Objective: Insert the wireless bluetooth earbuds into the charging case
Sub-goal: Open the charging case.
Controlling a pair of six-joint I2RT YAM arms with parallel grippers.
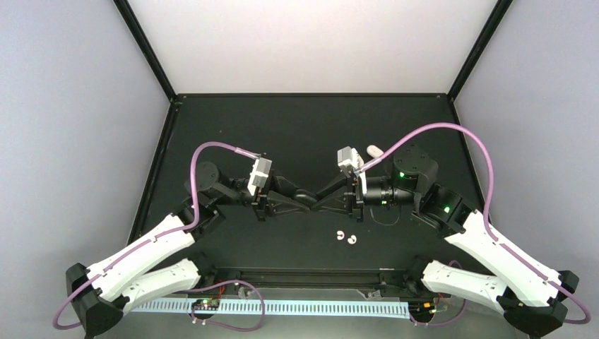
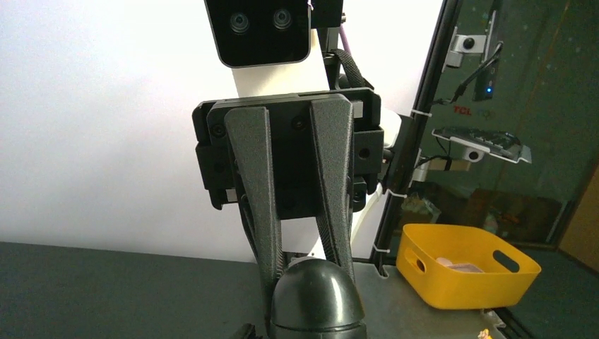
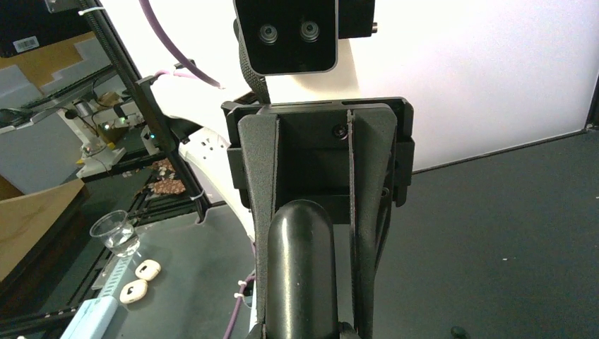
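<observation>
At table centre | left gripper (image 1: 308,202) and right gripper (image 1: 323,200) clamp the black case (image 3: 298,268) | next, we reckon: open it, fetch the white earbuds (image 1: 351,240)

Left end effector (image 1: 302,200), right end effector (image 1: 325,199) tip-to-tip, clamped.
</observation>
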